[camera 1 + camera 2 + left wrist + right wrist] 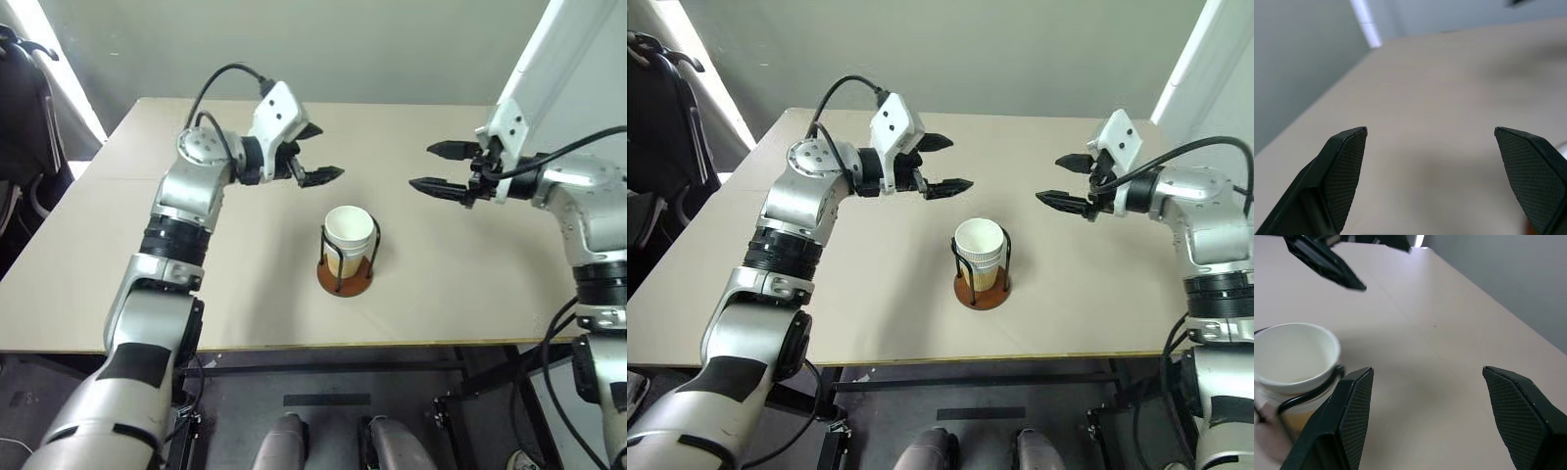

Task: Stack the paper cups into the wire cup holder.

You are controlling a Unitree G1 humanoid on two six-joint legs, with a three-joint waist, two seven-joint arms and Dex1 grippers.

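Stacking task at a late stage, head views read from left to right. The left gripper (315, 154) is hovering above the table (88, 274), its jaws standing wide apart and carrying nothing; it is pointing toward the middle of the table, above and to the left of the holder. At centre, the wire cup holder (345, 277) is standing upright on its reddish-brown base, well apart from both arms. The paper cups (349, 227) are sitting nested inside the wire loops, the white rim of the topmost rising just above the wires; how many cups are in the stack cannot be told. No loose cup is lying on the table, so the stacking is probably finished. The right gripper (437, 166) is hanging opposite, jaws parted and empty, aimed back toward the left one. Both hands being released and clear of the holder suggests that the stack is being left to stand alone.

The right wrist view is adding the cup's pale interior and a black wire hugging its wall, with the left gripper's fingers (1322, 259) beyond. The left wrist view is giving bare table between its own fingers (1344, 166).
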